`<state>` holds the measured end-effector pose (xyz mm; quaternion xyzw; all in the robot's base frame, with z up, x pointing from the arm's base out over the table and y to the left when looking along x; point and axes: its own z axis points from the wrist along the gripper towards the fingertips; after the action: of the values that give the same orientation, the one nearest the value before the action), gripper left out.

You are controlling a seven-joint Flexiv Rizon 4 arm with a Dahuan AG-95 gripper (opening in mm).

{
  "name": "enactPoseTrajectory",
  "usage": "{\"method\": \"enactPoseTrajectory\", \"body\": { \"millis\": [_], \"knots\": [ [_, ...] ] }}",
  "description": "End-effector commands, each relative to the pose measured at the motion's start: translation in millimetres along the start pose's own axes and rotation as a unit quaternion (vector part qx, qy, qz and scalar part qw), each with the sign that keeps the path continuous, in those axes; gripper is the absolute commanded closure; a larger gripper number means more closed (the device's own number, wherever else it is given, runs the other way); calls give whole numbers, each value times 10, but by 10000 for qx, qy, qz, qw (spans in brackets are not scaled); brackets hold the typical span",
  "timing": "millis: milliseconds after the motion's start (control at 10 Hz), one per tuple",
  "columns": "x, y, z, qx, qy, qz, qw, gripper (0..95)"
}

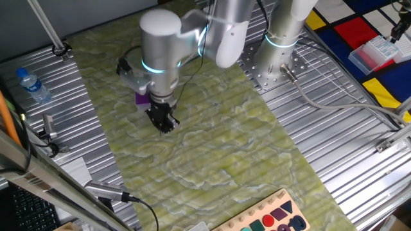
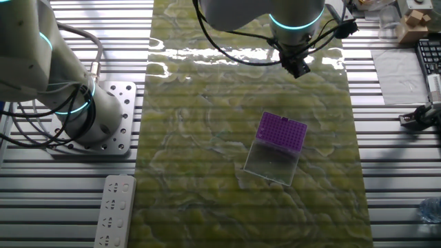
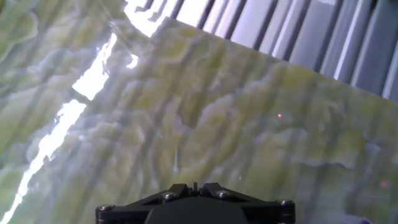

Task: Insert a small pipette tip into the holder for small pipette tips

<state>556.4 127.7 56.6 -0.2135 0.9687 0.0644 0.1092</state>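
The holder for small pipette tips (image 2: 282, 130) is a flat purple block on a pale translucent base, lying on the green mat. In one fixed view only its purple corner (image 1: 141, 99) shows behind the hand. My gripper (image 2: 301, 67) hangs low over the mat, apart from the holder, and also shows in both fixed views (image 1: 165, 124). In the hand view the fingertips (image 3: 208, 187) are pressed together on nothing. A bit of the holder shows at the bottom right edge of the hand view.
A green marbled mat (image 2: 207, 138) covers the ribbed metal table. The robot base (image 2: 83, 110) stands left of it, with a white power strip in front. A water bottle (image 1: 32, 85) lies off the mat, and a shape-sorting board (image 1: 270, 218) lies on it.
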Motion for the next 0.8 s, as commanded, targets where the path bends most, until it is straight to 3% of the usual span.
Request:
{"method": "enactPoseTrajectory", "body": {
  "millis": [100,600,800],
  "knots": [
    [-44,99,38,27,9,12,10000,950],
    [-59,132,81,7,63,-76,10000,950],
    [-59,132,81,-64,311,-393,9987,950]
  ]
}}
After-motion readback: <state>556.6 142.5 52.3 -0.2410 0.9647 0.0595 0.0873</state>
